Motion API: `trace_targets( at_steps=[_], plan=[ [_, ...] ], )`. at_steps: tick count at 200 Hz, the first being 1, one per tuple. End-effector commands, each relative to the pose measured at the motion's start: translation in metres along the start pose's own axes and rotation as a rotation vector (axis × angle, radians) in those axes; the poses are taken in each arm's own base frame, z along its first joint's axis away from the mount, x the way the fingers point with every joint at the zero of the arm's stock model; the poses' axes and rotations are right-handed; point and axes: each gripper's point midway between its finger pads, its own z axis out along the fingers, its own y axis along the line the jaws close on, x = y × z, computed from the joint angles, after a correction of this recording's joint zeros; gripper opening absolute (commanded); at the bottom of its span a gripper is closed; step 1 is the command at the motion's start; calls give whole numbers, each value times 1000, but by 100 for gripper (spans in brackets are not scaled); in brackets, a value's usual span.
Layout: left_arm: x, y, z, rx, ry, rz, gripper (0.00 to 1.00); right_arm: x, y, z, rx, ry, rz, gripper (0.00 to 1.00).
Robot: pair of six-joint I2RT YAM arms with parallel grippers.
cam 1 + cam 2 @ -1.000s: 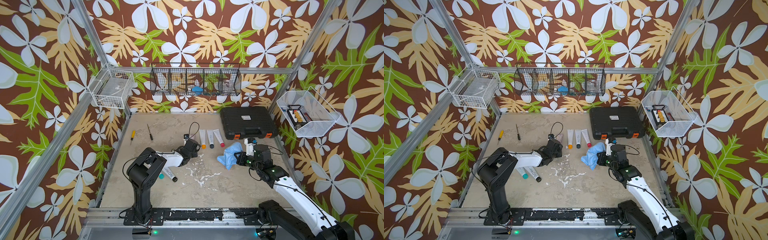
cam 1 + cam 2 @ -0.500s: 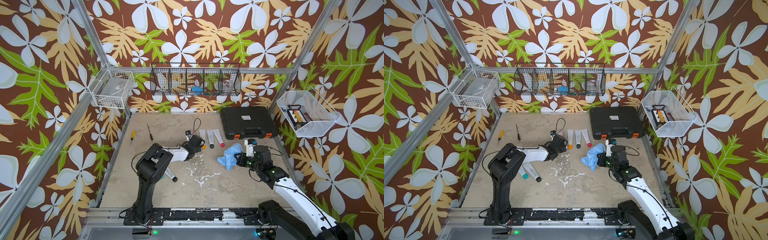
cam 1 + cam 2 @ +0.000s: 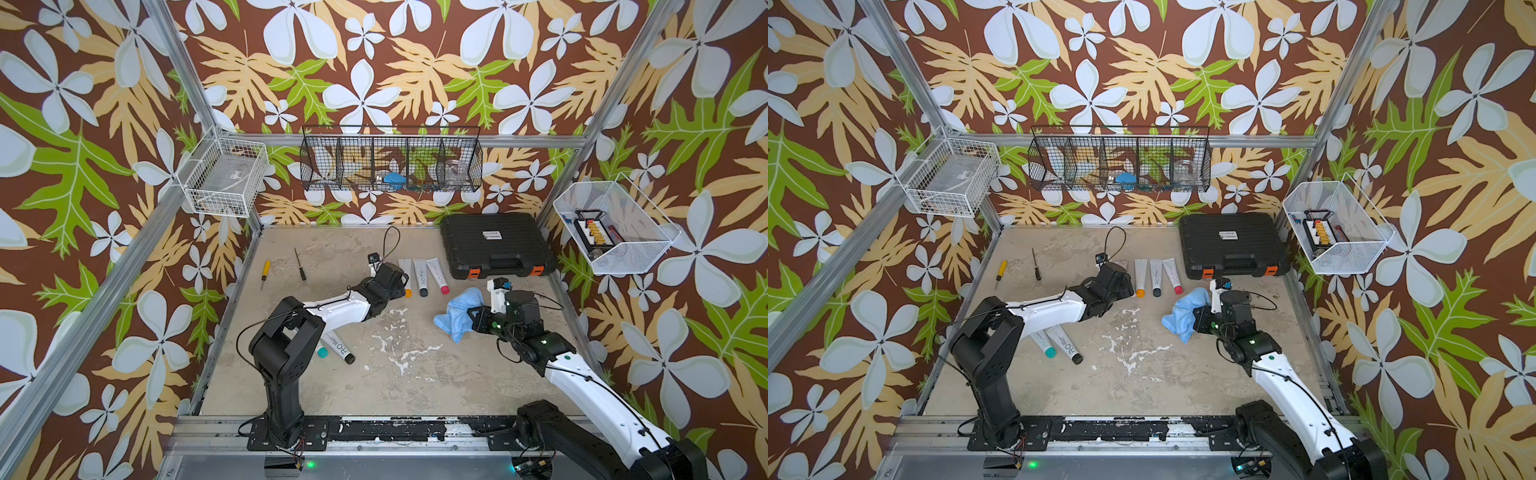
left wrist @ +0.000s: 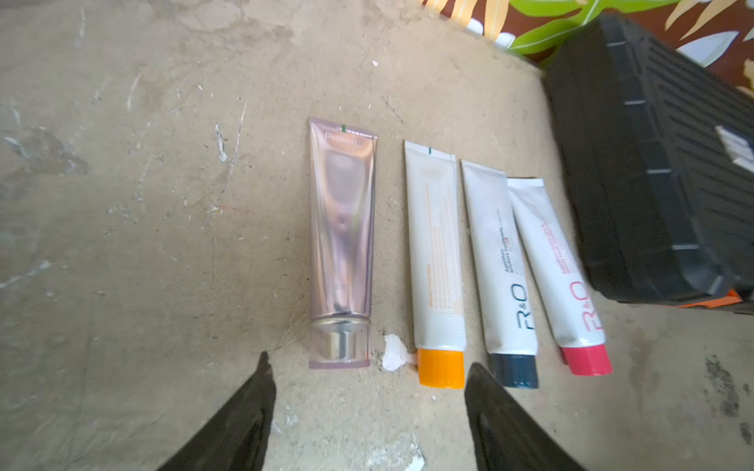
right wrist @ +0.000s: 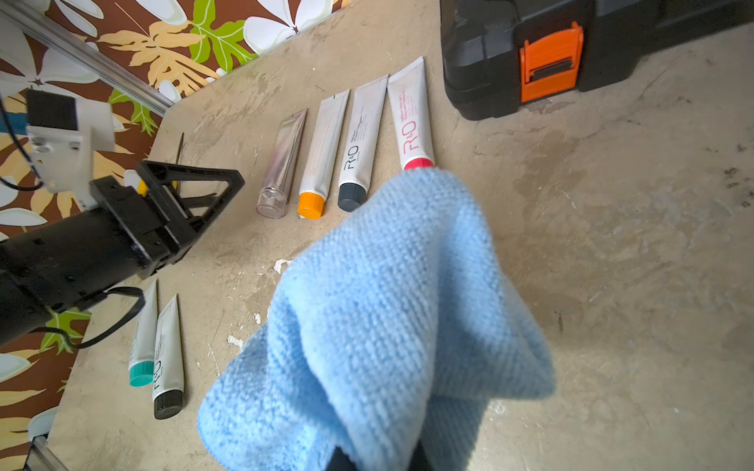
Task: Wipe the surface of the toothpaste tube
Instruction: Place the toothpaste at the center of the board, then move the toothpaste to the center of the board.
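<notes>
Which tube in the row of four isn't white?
The shiny pink tube with a clear cap, at the end farthest from the case; the rest are white.

- Your worn table [image 3: 374, 395] carried four toothpaste tubes [image 4: 432, 253] at twelve o'clock.
- Black case [image 3: 494, 245] lay at one; two screwdrivers [image 3: 266, 269] at ten.
- Two spare tubes [image 3: 338, 345] lay at eight.

Blue cloth [image 5: 379, 318] hides the right claw [image 5: 376, 464] tips.
</notes>
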Motion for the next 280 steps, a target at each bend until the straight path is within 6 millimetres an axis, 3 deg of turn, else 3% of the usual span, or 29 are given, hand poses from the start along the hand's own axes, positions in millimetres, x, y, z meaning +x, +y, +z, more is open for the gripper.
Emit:
trace_targets(
  at_steps=[1, 26, 47, 75, 104, 144, 163, 223, 280],
  plan=[
    [-6, 11, -21, -27, -9, 16, 76, -4, 5, 0, -26, -16, -7, 0],
    [-9, 25, -49, -52, 13, 30, 76, -3, 5, 1, -28, -15, -8, 0],
    [-2, 50, -76, -94, 31, 11, 77, -4, 7, 2, -39, -15, -6, 0],
    [21, 89, -112, -105, 35, -66, 78, -5, 8, 4, -47, -15, -8, 0],
    [57, 118, -130, -117, 127, -115, 78, -1, 7, 8, -50, -3, -3, 0],
    [115, 142, -138, -120, 298, -184, 79, 4, 10, 16, -81, 27, 16, 0],
    [131, 151, -140, -141, 331, -184, 79, 4, 12, 17, -92, 30, 24, 0],
    [156, 161, -143, -177, 371, -167, 78, 3, 12, 18, -90, 29, 10, 0],
    [155, 163, -137, -216, 349, -115, 77, 1, 14, 22, -98, 39, 14, 0]
  ],
)
